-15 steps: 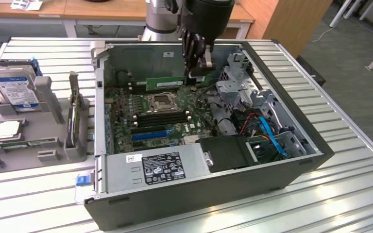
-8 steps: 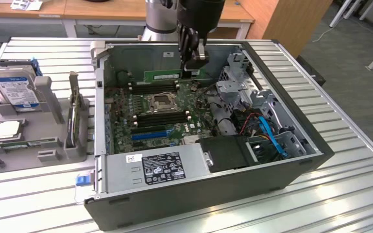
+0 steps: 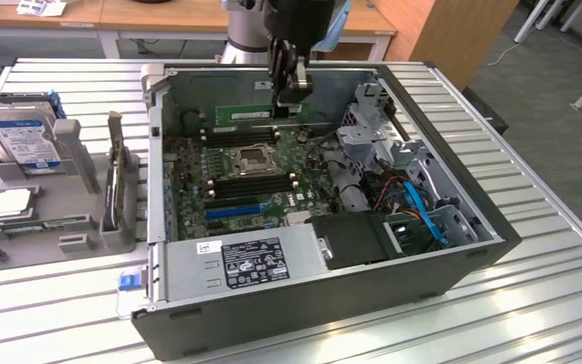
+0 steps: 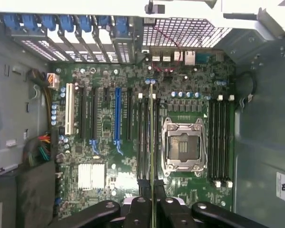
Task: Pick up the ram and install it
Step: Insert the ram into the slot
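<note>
My gripper (image 3: 290,97) hangs inside the open computer case (image 3: 453,262), shut on the ram (image 3: 242,114), a thin green stick held level above the motherboard (image 3: 270,199). In the wrist view the ram (image 4: 153,142) shows edge-on, running out from between my gripper (image 4: 153,209) over the black memory slots (image 4: 146,137) beside the CPU socket (image 4: 183,147). A second bank of black memory slots (image 4: 219,140) lies on the socket's other side. The ram does not touch a slot. The blue expansion slot (image 4: 117,116) lies further off.
A grey fixture (image 3: 39,227) at the exterior view's left holds a hard drive (image 3: 23,136) and a processor (image 3: 13,201). Inside the case are the power supply (image 3: 240,262), a drive cage (image 3: 367,144) and blue cables (image 3: 423,212).
</note>
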`<control>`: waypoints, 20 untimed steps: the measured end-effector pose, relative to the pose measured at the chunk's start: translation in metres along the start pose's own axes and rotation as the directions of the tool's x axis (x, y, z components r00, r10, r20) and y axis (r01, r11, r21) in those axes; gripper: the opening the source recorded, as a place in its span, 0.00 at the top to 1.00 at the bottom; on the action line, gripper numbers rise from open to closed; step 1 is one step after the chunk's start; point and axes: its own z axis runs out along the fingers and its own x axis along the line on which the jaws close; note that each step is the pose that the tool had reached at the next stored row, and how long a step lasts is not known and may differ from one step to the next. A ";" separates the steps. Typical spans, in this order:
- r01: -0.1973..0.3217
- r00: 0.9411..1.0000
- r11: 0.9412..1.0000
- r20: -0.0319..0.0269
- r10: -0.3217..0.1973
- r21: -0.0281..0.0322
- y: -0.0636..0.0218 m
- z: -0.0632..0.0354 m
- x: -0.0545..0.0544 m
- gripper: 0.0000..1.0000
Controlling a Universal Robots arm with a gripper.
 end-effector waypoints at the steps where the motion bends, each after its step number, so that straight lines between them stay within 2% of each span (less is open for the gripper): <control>1: 0.000 1.000 1.000 0.000 0.000 0.000 0.0000 0.0004 0.000 0.86; 7: -0.004 1.000 1.000 0.000 0.004 0.000 0.0055 0.0114 -0.004 0.86; 15: -0.042 0.999 0.999 0.001 0.042 0.001 0.0052 0.0260 -0.008 0.86; 20: -0.044 0.999 0.999 0.001 0.044 0.001 0.0053 0.0352 -0.007 0.86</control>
